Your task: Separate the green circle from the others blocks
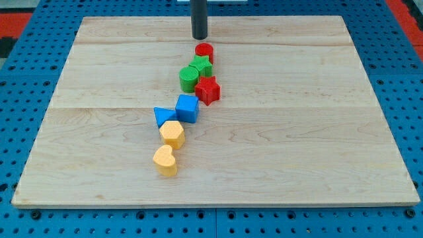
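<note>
The green circle (189, 78) sits near the board's middle top, touching a green star (201, 66) at its upper right and a red star (207, 90) at its right. A red circle (204, 51) lies just above the green star. My tip (199, 37) stands a little above the red circle, close to it, toward the view's top, apart from the green circle.
Below the cluster a blue cube (187, 108) and a blue triangle (164, 116) lie side by side. A yellow hexagon (172, 133) and a yellow heart (165, 160) follow toward the view's bottom. The wooden board (317, 132) lies on a blue pegboard.
</note>
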`<state>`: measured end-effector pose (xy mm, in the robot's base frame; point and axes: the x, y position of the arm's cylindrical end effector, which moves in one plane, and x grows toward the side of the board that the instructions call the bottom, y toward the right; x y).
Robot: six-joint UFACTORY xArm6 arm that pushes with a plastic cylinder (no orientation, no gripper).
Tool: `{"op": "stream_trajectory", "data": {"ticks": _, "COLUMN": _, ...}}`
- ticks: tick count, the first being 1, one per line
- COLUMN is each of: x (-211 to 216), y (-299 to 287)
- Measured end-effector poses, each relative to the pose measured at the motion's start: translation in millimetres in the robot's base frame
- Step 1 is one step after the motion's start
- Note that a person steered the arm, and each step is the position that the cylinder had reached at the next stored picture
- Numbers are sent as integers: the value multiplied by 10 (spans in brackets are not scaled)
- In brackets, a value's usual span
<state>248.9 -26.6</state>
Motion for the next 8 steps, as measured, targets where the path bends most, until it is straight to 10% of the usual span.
{"op": "stream_trajectory", "data": {"ticks": 3, "x": 697, "y": 976}}
{"op": "stream_trajectory", "data": {"ticks": 4, "x": 1554, "y": 1435}}
{"op": "stream_trajectory", "data": {"ticks": 5, "x": 2374, "y": 1228}}
{"op": "stream_trajectory", "data": {"ticks": 8, "x": 2302, "y": -37}}
